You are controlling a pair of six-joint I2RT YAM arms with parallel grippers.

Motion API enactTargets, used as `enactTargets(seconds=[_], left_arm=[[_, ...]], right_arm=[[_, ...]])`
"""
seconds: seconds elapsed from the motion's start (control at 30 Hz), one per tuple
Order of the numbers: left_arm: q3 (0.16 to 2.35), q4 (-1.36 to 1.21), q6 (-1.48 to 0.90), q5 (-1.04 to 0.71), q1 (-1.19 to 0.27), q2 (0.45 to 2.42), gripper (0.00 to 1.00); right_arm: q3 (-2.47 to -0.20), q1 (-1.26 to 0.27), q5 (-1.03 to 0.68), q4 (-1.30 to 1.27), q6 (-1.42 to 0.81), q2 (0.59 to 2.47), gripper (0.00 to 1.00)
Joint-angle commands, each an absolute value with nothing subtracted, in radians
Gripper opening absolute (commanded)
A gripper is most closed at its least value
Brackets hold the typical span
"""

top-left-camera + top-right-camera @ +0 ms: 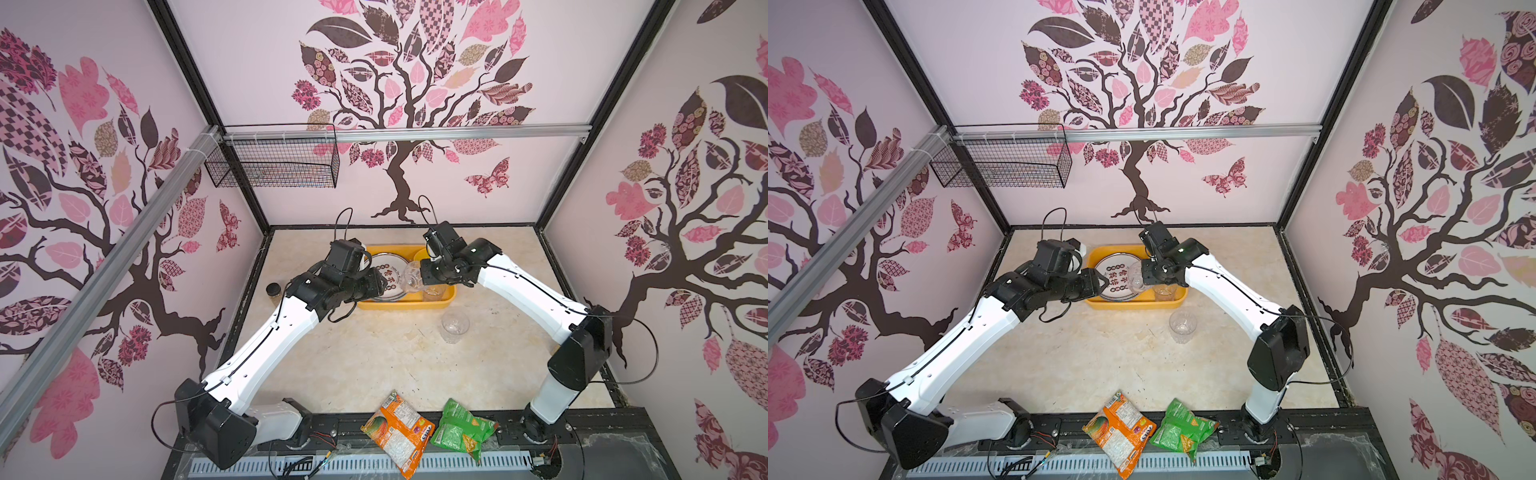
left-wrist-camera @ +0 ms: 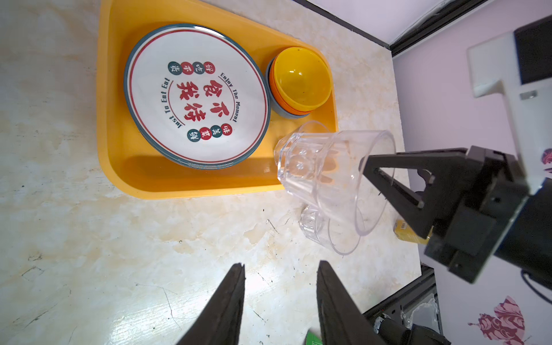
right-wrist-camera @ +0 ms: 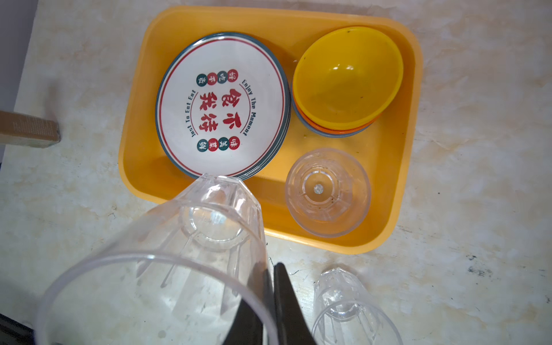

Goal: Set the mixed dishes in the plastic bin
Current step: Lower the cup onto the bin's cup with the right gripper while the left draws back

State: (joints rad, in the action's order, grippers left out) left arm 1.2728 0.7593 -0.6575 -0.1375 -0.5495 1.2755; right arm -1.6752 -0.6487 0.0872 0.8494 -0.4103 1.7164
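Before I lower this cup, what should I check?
1. Grip: right gripper shut on the rim of the tilted clear plastic cup: ok.
2. Position: held cup wholly over the shallow yellow-orange plastic bin: cannot tell.
3. Room: bare floor beside the upright clear cup in the bin: ok.
4. Load: stacked white plates and nested yellow, orange, blue-grey bowls settled inside: ok.
5. Other arm: left gripper open, empty: ok.
6. Finished: not ok; another clear cup sits on the beige table.
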Motion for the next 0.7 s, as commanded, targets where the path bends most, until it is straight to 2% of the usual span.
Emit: enactTargets(seconds=[0.0,0.67], left_arm=[[1.218,0.716,-0.652,-0.154,-0.544,1.235,0.46],[0.983,0.577,-0.62,-0.287,-0.542,1.094,0.68]], right_arm=[[-1.707,-0.628,0.062,0.882,-0.374,1.697,0.0],[-1.725,-0.474,0.023,0.935,-0.33,1.76,0.02]])
